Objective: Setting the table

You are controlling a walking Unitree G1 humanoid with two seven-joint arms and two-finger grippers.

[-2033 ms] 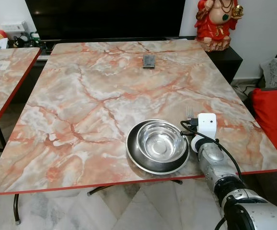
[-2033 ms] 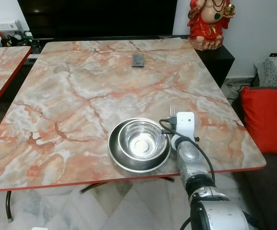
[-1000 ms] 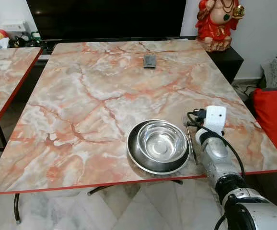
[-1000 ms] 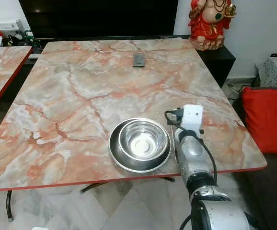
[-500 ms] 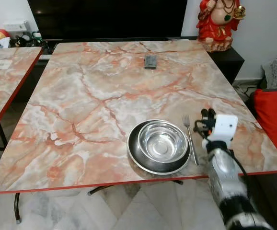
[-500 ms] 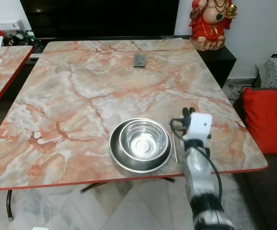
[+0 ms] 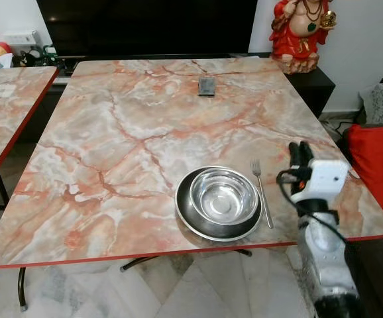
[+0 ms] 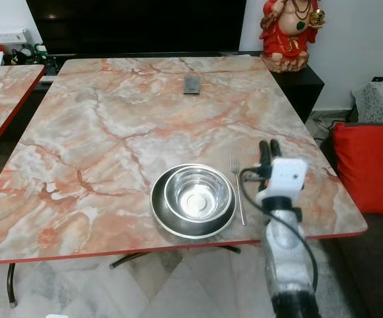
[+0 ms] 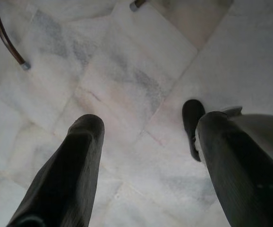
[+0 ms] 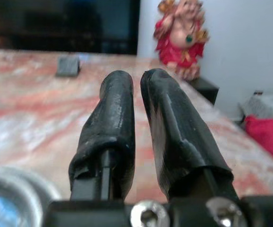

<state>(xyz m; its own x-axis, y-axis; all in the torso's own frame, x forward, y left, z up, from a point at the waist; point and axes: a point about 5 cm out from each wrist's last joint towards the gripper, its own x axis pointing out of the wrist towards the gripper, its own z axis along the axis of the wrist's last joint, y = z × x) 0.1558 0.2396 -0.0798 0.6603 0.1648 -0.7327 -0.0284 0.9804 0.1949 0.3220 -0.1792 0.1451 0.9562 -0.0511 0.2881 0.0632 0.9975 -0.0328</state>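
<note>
A steel bowl (image 7: 223, 195) sits inside a steel plate (image 7: 186, 213) near the front edge of the marble table (image 7: 125, 132). A fork (image 7: 262, 192) lies flat on the table just right of the plate, tines pointing away from me. My right gripper (image 7: 301, 150) hovers above the table to the right of the fork, apart from it. Its two black fingers (image 10: 115, 109) stand close together, shut on nothing. My left gripper (image 9: 148, 122) hangs open over the pale floor tiles.
A small dark remote-like object (image 7: 207, 85) lies at the table's far side. A red figurine (image 7: 302, 30) stands on a dark cabinet at the back right. A second marble table (image 7: 6, 99) is at the left, a red cushion (image 7: 377, 159) at the right.
The right gripper has left the fork lying beside the plate and has drawn back to the right and upward, away from it. The bowl and plate have not moved.
</note>
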